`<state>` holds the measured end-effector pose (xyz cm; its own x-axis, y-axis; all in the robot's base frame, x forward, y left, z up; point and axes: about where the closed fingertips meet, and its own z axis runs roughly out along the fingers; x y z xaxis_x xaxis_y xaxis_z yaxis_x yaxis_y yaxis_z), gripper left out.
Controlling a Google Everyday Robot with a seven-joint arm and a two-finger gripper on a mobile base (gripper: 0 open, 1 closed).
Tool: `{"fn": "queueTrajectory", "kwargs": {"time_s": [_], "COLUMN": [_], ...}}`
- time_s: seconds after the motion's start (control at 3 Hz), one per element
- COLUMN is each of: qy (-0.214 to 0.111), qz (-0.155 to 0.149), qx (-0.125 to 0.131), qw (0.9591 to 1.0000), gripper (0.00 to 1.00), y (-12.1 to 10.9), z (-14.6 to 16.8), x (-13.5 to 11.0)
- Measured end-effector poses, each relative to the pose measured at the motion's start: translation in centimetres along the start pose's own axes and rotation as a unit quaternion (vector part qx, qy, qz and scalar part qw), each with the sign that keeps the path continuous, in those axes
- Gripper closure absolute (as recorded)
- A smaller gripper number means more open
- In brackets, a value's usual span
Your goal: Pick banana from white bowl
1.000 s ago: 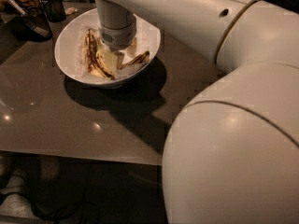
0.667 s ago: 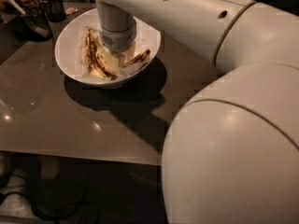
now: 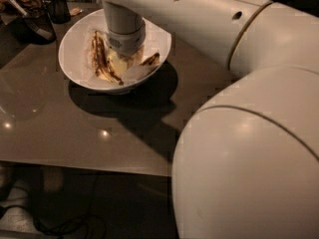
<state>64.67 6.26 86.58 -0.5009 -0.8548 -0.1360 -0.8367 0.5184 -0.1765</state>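
The end effector [image 3: 124,53] reaches down into the white bowl [image 3: 68,59], which sits toward 11 o'clock on the counter [image 3: 60,131]. It is directly over the banana [image 3: 113,67] lying at the bowl's centre. Its wrist hides its opening, so I cannot tell its grip.

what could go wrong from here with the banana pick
The gripper sits low inside the white bowl, right over the banana; pressing further could squash the brown-blotched fruit. A darker banana lies close beside it, so the wrong one might be caught. The wrist hides the contact, so a poor grip may go unseen.
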Motion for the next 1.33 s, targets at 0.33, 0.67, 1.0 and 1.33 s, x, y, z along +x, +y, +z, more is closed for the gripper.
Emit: {"fn": "queueTrajectory", "kwargs": {"time_s": [0.33, 0.67, 1.0, 1.33], "qy": [-0.008, -0.041, -0.068, -0.092], "qz": [0.000, 0.007, 0.008, 0.008], "qx": [0.003, 0.002, -0.001, 0.000], "qw": [1.0000, 0.9991, 0.9976, 0.9957], "gripper": [1.00, 1.00, 1.00, 1.00], "y": [0.1, 0.2, 0.2, 0.0], "z": [-0.4, -2.6, -4.4, -6.2], "x": [0.2, 1.0, 1.5, 1.7]}}
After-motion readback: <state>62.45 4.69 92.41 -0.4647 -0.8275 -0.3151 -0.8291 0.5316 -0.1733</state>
